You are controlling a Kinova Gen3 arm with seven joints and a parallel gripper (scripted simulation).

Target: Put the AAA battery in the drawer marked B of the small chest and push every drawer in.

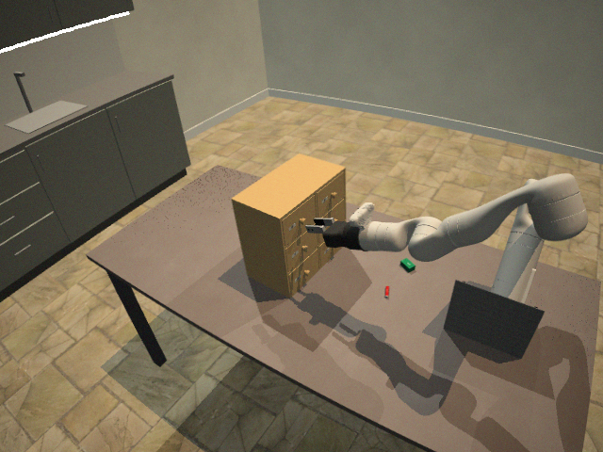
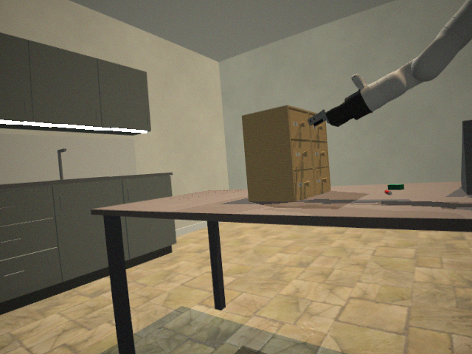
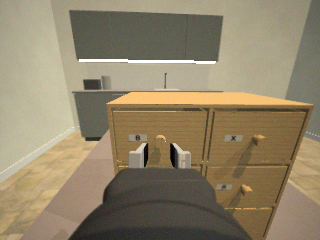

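Observation:
The small wooden chest (image 1: 263, 243) (image 2: 266, 160) (image 3: 215, 98) stands upright on the table, with all visible drawers pushed in. Drawer B (image 3: 185, 125) is the upper left one in the wrist view; its round knob (image 3: 160, 138) (image 1: 302, 221) (image 2: 302, 123) shows just above the gap between the fingertips. My gripper (image 1: 311, 225) (image 2: 311, 122) (image 3: 159, 151) is open and empty, close in front of drawer B and pointing at it. Whether the fingertips reach the knob I cannot tell. The red AAA battery (image 1: 386, 291) (image 2: 387, 192) lies on the table between chest and arm base.
A green block (image 1: 407, 265) (image 2: 395, 186) lies near the battery. A dark upright panel (image 1: 492, 318) (image 2: 467, 155) stands by the arm base. Drawer X (image 3: 280, 125), with its own knob (image 3: 258, 140), is beside drawer B. More knobbed drawers are below.

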